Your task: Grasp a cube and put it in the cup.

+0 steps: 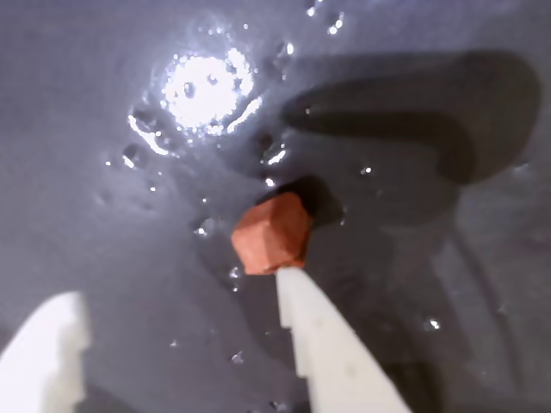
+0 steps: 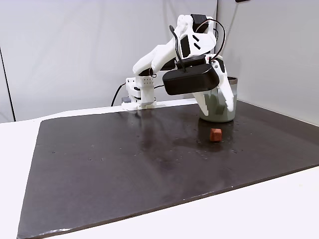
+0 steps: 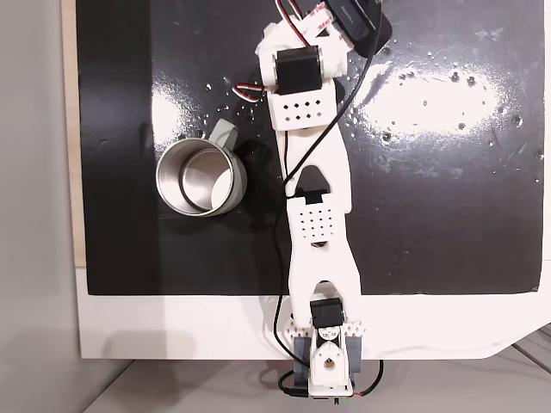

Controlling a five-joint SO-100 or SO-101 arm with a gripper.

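Cube [image 1: 271, 233] below open tool's [image 1: 172, 310] fingertip

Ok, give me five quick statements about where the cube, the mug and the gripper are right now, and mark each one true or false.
1. The cube lies on the dark mat. True.
2. The cube is already inside the cup. False: in the top-down fixed view the cup's steel inside is empty, and the cube sits on the mat in front of it in the side fixed view.
3. The gripper is shut on the cube. False: in the wrist view its jaws stand apart, and both fingertips are still above the cube.
4. The cup stands upright. True.
5. The cup has no handle. False: a flat handle juts from its side in the top-down fixed view.
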